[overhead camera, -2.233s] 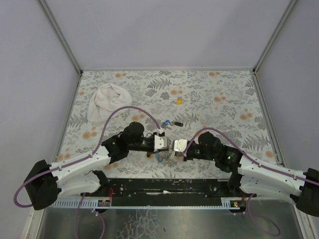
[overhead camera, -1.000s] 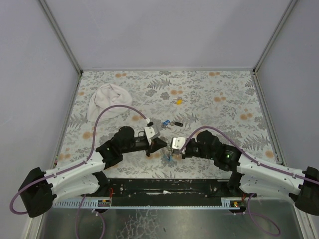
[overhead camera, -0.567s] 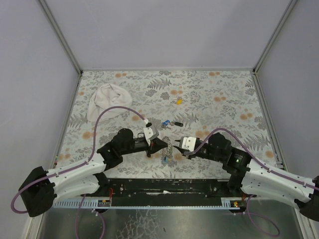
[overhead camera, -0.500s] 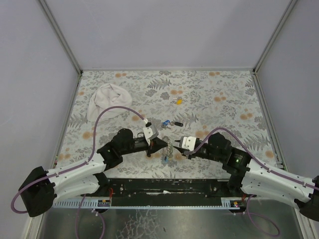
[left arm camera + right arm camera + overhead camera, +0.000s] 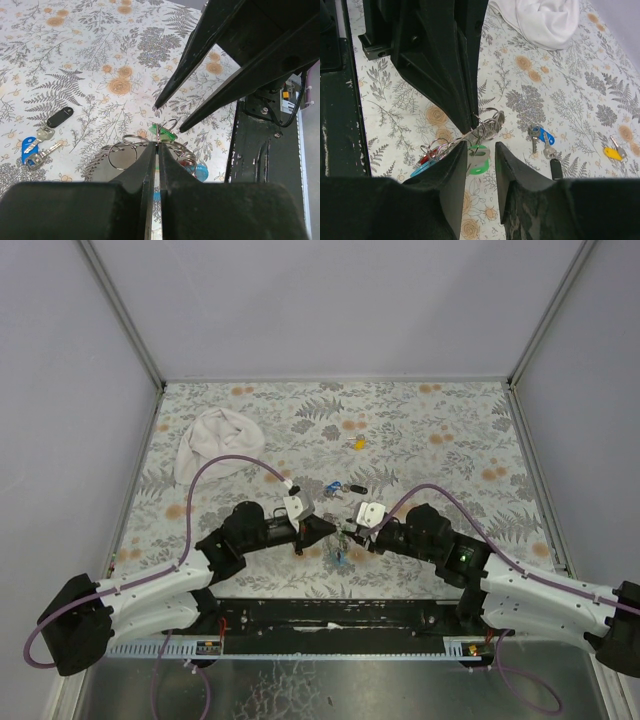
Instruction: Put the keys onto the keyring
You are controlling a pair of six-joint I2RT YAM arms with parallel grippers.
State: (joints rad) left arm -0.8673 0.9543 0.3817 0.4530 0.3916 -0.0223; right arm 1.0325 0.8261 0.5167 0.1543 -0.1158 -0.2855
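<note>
Left wrist view shows the left gripper (image 5: pixel 157 146) pressed closed on a thin metal ring of the grey-silver spiral-coil keyring (image 5: pixel 117 152). The coil, a red bit and the light-blue curved piece trail below it. The bundle sits close to the near edge of the floral tabletop (image 5: pixel 450 410), about midway along it.

Facing it, the right gripper (image 5: pixel 480 152) has its fingers a narrow gap apart and holds nothing. The green-headed metal key (image 5: pixel 479 152) lies just under that gap, touching the cluster of rings. Whether it is already threaded on cannot be told.

Farther toward the table's middle, the blue-headed key (image 5: pixel 541 136) and the black-headed key (image 5: pixel 556 169) lie close together. The yellow-headed key (image 5: pixel 611 152) rests beyond them toward the far edge, and a white cloth bundle (image 5: pixel 215 440) lies by the far-left corner.

The step in hand looks like threading the green key while the left arm steadies the ring. The next move probably calls for the right fingers to close on the green head and work it along the ring's split, with the left pinch kept firm.
</note>
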